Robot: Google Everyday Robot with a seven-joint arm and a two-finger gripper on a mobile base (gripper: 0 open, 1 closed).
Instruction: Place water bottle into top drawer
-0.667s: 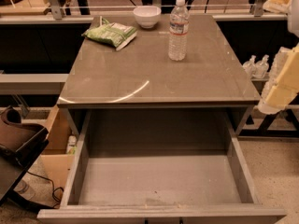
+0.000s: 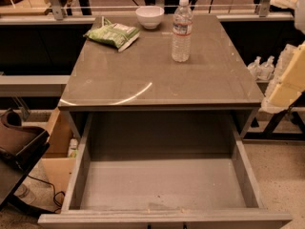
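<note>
The water bottle, clear ribbed plastic with a white cap and a white-and-red label band, stands upright on the grey tabletop, right of centre towards the back. The top drawer is pulled wide open below the table's front edge, and its grey floor is bare. My gripper is at the right edge of the view, beside the table and well to the right of the bottle. Its two cream fingers stand far apart with nothing between them.
A white bowl and a green snack bag sit at the back of the tabletop. Two small spray-type bottles stand on a shelf to the right. A wooden box and a dark chair are to the left of the drawer.
</note>
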